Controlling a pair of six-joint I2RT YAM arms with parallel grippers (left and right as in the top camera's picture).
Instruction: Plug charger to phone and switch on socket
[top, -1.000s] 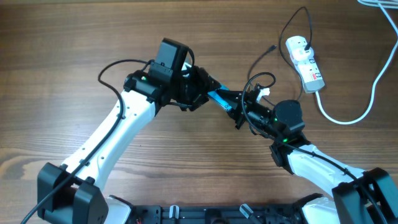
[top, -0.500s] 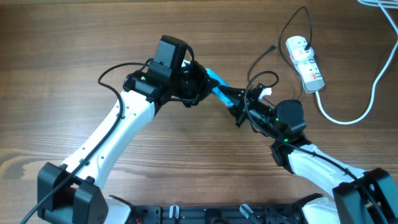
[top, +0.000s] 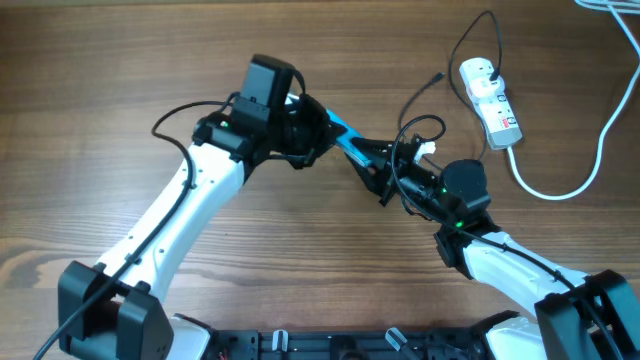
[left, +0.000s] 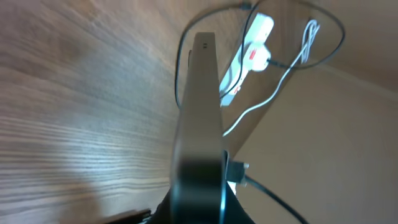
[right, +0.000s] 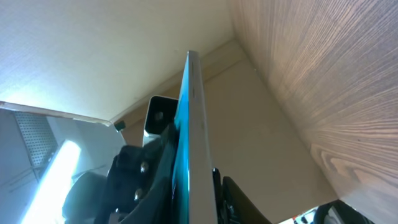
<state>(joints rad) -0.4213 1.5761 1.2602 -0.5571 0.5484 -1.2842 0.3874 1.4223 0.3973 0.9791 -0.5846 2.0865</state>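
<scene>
The phone (top: 345, 135) hangs above the table between my two grippers, its cyan screen showing as a thin strip. My left gripper (top: 318, 130) is shut on its upper left end; the left wrist view shows the phone (left: 200, 112) edge on, running out of the jaws. My right gripper (top: 372, 165) stands round its lower right end, open, with a slight gap beside the phone (right: 193, 124). The socket (top: 490, 100) lies at the far right. The charger's black cable (top: 463, 40) loops beside it, with the plug tip (top: 437, 77) lying loose on the table.
A thick white cord (top: 590, 165) curves off the socket towards the right edge. The socket (left: 252, 46) and that cord also show beyond the phone in the left wrist view. Bare wooden table (top: 100, 80) lies to the left.
My left gripper has closed on the phone's end and lifted slightly up and left. The right gripper's jaws have loosened from the phone.
</scene>
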